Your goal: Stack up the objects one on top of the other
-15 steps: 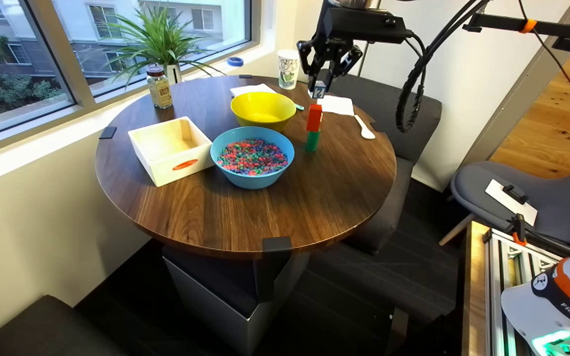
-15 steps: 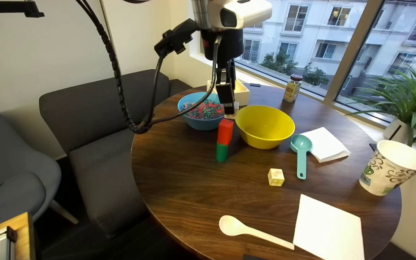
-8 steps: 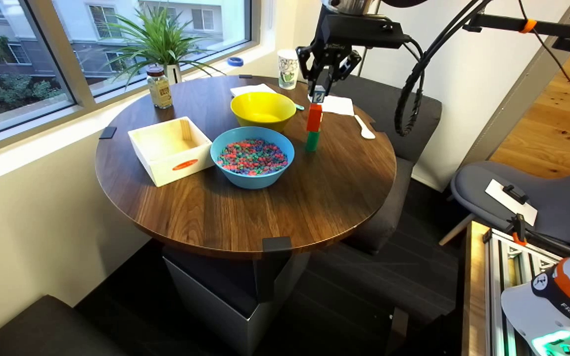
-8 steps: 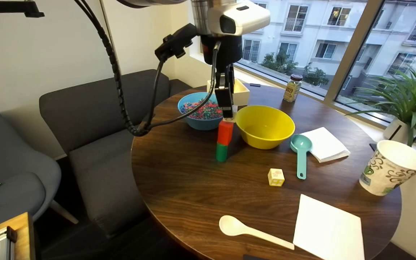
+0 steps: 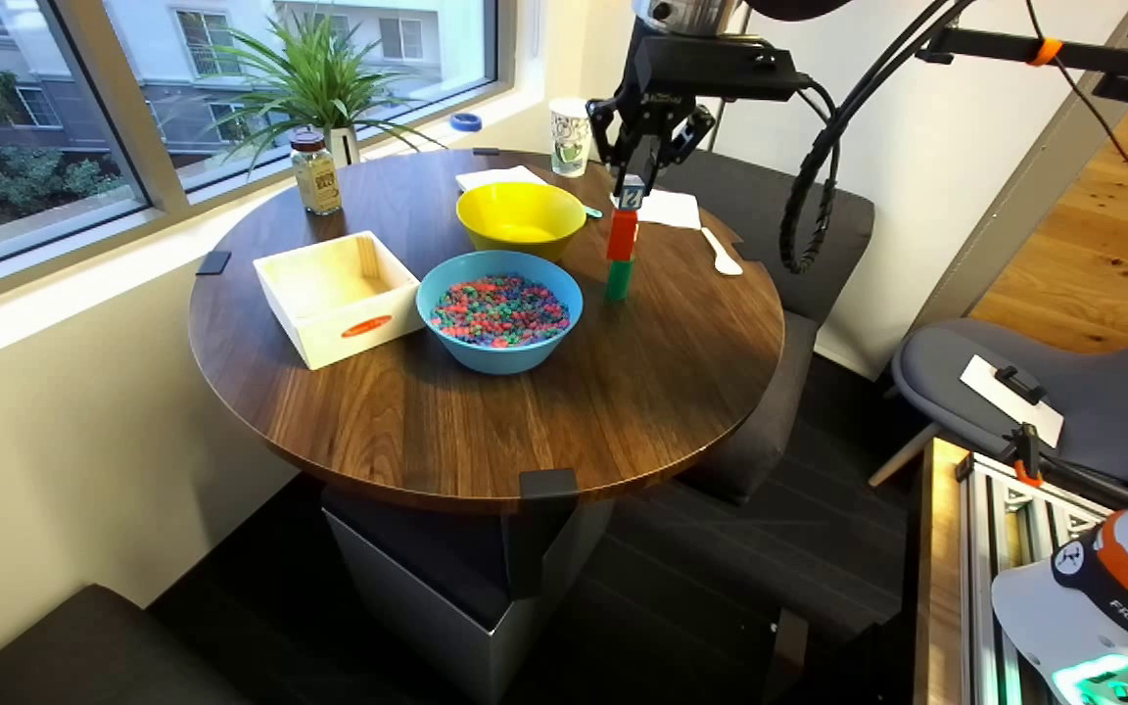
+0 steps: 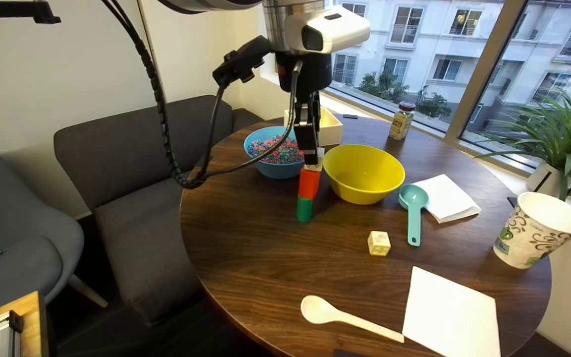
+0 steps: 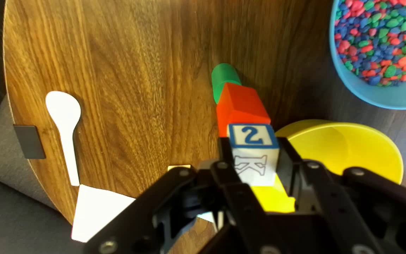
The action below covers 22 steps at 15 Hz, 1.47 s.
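Pincer, gripping a lettered block; red block, long axis upright, just beneath the pincer's load, contact uncertain; green cylinder, upright, farther below the pincer, bearing the red block; release probably hinges on that vertical alignment.

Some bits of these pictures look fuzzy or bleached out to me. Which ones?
In the wrist view, the nearest black parts of the hand look soft, while the 2 and K on the alphabet block are readable; the cream-coloured spoon there is bleached nearly white. In an exterior view, the white sheet by the spoon's handle is bleached too, with hardly any texture showing.
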Tool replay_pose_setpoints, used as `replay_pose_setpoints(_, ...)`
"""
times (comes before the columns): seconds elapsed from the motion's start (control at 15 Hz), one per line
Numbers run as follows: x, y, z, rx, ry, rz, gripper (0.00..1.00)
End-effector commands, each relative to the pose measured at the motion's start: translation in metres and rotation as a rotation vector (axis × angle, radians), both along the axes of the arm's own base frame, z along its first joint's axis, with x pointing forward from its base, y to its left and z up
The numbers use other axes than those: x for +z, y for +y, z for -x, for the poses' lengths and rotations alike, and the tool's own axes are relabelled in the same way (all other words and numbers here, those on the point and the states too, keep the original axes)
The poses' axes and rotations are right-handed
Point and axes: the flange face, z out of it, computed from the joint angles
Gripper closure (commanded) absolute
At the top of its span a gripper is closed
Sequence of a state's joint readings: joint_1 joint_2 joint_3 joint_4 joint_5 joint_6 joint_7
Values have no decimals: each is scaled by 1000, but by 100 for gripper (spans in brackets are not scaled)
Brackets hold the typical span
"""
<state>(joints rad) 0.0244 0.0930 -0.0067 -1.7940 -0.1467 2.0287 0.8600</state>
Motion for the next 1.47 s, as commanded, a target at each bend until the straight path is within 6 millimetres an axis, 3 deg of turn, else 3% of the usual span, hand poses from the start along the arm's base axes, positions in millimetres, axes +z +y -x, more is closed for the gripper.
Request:
replay_pose_setpoints(0.0,-3,5,5,-10,33,-19,91)
replay_pose_setpoints(0.87,-9,6,3,-12,37,-19,91)
replay_pose_setpoints(0.93,-9,6,3,-11,37,-18,42)
replay_pose_setpoints(1.07,-9,6,3,-12,33,-19,34)
replay_pose_setpoints(1.4,0,7,4,-7,23,-18,0)
